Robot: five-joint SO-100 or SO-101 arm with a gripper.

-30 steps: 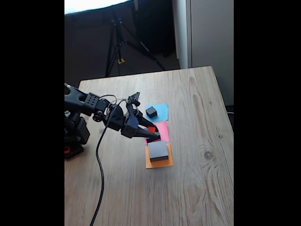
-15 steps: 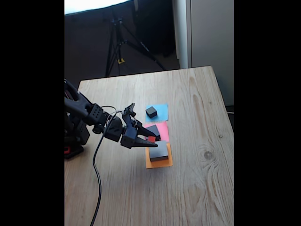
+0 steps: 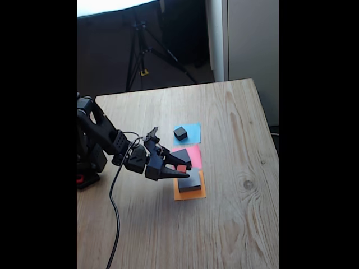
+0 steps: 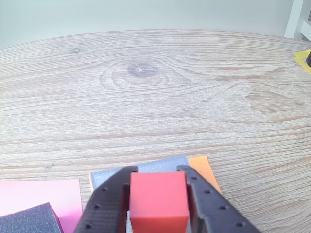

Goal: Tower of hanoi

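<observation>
The pincer (image 4: pixel 159 204) is pinching the little red cube (image 4: pixel 158 200) tight between its fingers. Right past its tips sits the big grey block (image 3: pixel 189 181) on the orange paper square (image 3: pixel 189 194), with another dark block (image 4: pixel 26 219) off to its left in the wrist view.

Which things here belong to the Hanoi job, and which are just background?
Job:
red cube, held in the claw
large block
medium block
small block
orange paper
pink paper
blue paper

Background:
tripod
cable
</observation>
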